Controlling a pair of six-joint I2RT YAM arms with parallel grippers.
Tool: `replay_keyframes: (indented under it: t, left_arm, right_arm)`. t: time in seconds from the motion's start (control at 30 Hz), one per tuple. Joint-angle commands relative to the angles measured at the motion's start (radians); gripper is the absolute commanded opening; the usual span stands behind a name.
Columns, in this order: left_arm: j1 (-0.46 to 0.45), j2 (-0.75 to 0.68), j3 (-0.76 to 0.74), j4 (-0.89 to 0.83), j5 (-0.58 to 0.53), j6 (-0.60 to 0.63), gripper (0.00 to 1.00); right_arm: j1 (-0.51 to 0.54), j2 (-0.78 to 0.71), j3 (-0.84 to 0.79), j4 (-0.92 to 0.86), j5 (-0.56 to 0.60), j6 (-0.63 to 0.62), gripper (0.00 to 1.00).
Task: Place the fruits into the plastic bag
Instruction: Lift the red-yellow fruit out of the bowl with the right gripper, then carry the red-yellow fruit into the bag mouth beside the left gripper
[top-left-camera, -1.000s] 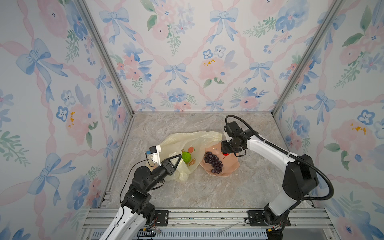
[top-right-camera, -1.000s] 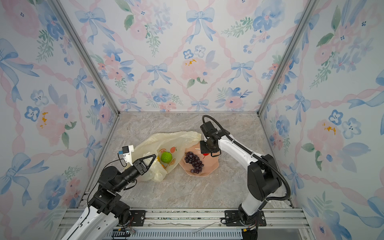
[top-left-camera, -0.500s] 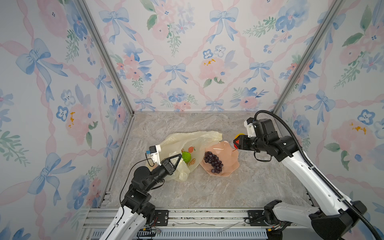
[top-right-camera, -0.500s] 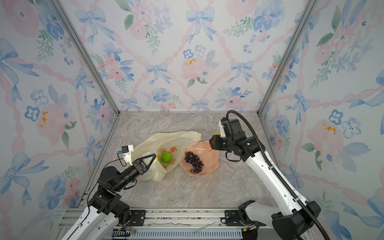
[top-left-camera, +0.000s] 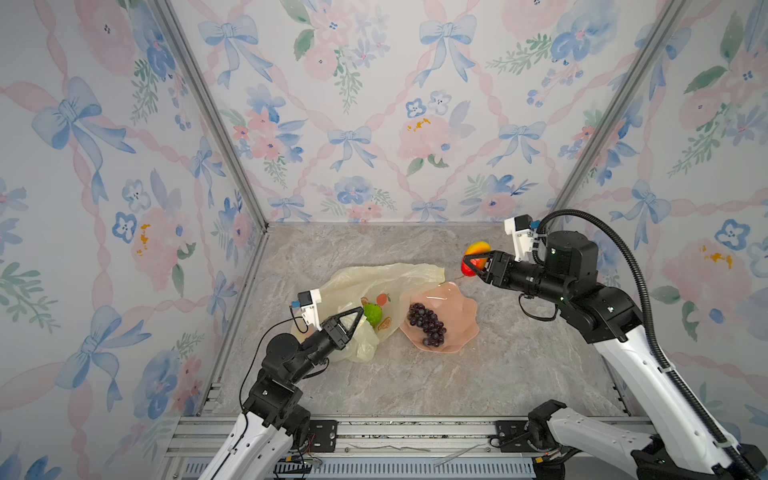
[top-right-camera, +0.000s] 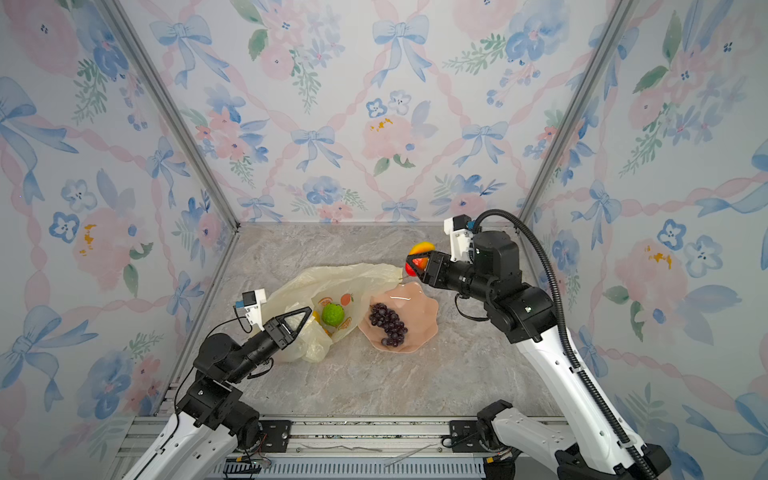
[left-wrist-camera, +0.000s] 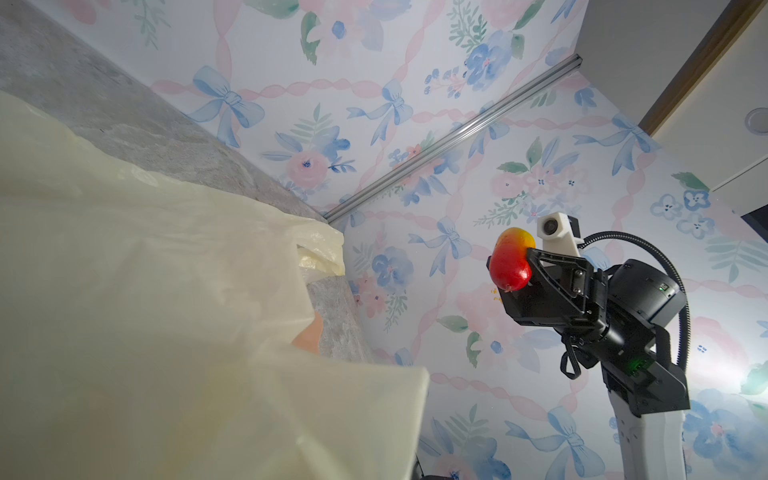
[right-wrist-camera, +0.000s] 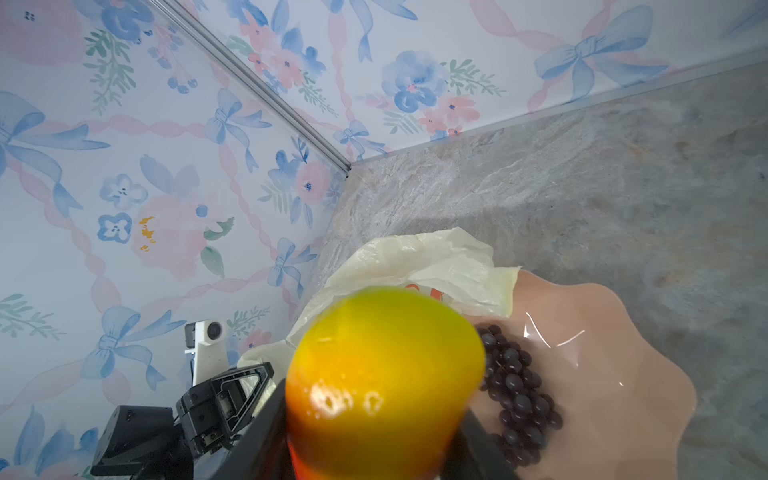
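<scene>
The pale-yellow plastic bag (top-left-camera: 386, 276) (top-right-camera: 332, 278) lies left of centre with its mouth held up. My left gripper (top-left-camera: 360, 311) (top-right-camera: 309, 310) is shut on the bag's near edge, and in the left wrist view bag film (left-wrist-camera: 145, 311) hides its jaws. A green lime (top-left-camera: 372, 314) (top-right-camera: 332, 314) sits inside the bag. My right gripper (top-left-camera: 468, 266) (top-right-camera: 412, 264) hangs above the table, right of the bag, shut on a red-yellow mango (top-left-camera: 478, 248) (left-wrist-camera: 510, 259) (right-wrist-camera: 386, 365). A dark purple grape bunch (top-left-camera: 427, 325) (top-right-camera: 388, 324) (right-wrist-camera: 515, 395) lies on a dish.
The wavy-edged pink dish (top-left-camera: 463, 316) (top-right-camera: 426, 309) (right-wrist-camera: 623, 374) touches the bag's right side, below the raised mango. Flowered walls close in the marble floor on three sides, and a metal rail (top-left-camera: 395, 432) runs along the front.
My right arm has lifted the mango off the dish and drawn it up and to the right. The left gripper and the bag have stayed put.
</scene>
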Motion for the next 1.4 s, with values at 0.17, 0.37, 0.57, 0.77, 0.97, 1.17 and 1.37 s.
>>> replay_keyframes:
  t: [0.17, 0.37, 0.57, 0.77, 0.97, 1.17, 1.37]
  left_arm:
    - [0.004, 0.012, 0.001, 0.045, 0.018, -0.013, 0.00]
    - [0.004, 0.021, 0.006, 0.051, 0.017, -0.016, 0.00]
    - [0.004, 0.029, 0.010, 0.057, 0.017, -0.016, 0.00]
    - [0.004, 0.040, 0.010, 0.065, 0.020, -0.016, 0.00]
    - [0.004, 0.045, 0.008, 0.075, 0.021, -0.017, 0.00]
    - [0.004, 0.044, 0.007, 0.078, 0.023, -0.019, 0.00]
    - [0.004, 0.036, 0.007, 0.078, 0.021, -0.022, 0.00]
  right_arm:
    - [0.220, 0.079, 0.052, 0.094, 0.131, -0.065, 0.49]
    - [0.363, 0.205, 0.087, 0.080, 0.219, -0.139, 0.49]
    - [0.425, 0.306, 0.091, 0.085, 0.231, -0.164, 0.49]
    - [0.460, 0.393, 0.092, 0.103, 0.209, -0.162, 0.49]
    - [0.472, 0.472, 0.077, 0.160, 0.152, -0.127, 0.49]
    - [0.479, 0.544, 0.064, 0.217, 0.095, -0.089, 0.49]
    - [0.489, 0.620, 0.058, 0.260, 0.053, -0.061, 0.48]
